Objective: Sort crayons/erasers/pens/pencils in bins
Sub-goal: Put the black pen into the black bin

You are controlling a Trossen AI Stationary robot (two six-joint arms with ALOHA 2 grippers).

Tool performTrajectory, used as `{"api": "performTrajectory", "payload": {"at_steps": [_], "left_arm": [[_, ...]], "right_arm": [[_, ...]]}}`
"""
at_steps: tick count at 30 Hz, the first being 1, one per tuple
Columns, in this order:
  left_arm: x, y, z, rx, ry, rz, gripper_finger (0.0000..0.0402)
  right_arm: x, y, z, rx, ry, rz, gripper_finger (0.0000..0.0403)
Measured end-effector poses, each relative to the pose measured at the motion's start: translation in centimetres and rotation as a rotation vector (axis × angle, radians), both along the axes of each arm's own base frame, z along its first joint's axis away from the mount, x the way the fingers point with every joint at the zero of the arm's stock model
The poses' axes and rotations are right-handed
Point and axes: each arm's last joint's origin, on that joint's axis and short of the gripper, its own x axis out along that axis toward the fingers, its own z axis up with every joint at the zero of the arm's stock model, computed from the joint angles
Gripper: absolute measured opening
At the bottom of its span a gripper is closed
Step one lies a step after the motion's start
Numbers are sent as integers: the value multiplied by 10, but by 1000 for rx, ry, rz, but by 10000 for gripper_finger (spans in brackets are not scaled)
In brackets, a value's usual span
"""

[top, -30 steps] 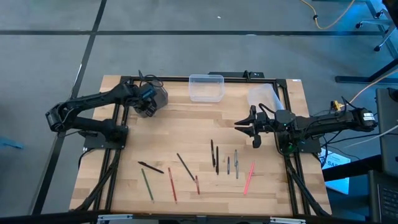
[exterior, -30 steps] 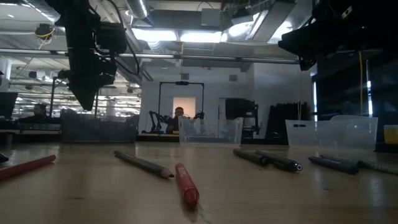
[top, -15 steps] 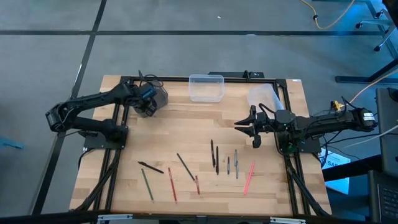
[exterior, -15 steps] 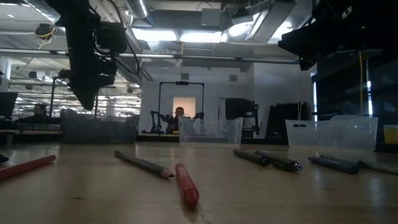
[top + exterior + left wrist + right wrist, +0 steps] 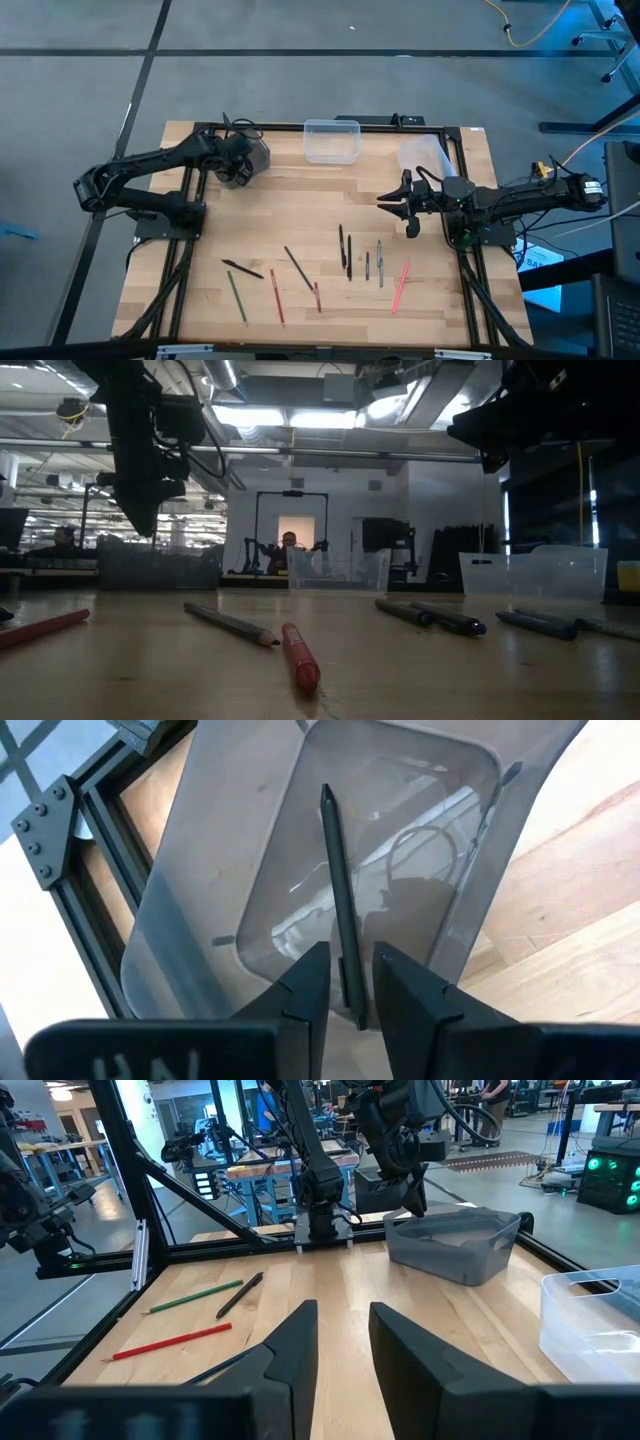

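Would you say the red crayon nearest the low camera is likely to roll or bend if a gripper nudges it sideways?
The red crayon looks round and lies flat on the bare table, so it would probably roll. It looks short, thick and straight, so it is likely stiff.

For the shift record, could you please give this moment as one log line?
left pincer: part open, empty, over grey bin | right pincer: open, idle | sticks: on table

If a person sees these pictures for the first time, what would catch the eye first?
Probably the left gripper, which is part open over a dark pen in the dark grey bin at the table's far left corner. Next, the row of loose sticks lying on the near half of the table, none of them in a bin. The right gripper hangs open over the right side, holding nothing.
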Motion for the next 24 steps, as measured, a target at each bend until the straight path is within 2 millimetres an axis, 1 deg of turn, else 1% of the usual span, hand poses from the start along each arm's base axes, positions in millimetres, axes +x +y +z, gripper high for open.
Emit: {"api": "performTrajectory", "payload": {"at_steps": [6,10,12,14,16,19,21,24], "left_arm": [[6,-4,2,22,-4,-81,67],[13,-13,9,98,-46,-152,70],[15,-21,16,130,-91,-194,73],[22,-34,21,161,-163,-259,76],[34,-50,22,193,-295,-350,77],[54,-81,13,214,-528,-555,74],[65,-100,5,237,-658,-662,75],[77,-122,-11,270,-769,-719,84]], "right_arm": [[0,0,0,0,0,0,97],[0,0,0,0,0,0,97],[0,0,0,0,0,0,97],[0,0,0,0,0,0,97],[0,0,0,0,0,0,97],[0,0,0,0,0,0,97],[0,0,0,0,0,0,97],[0,0,0,0,0,0,97]]}}
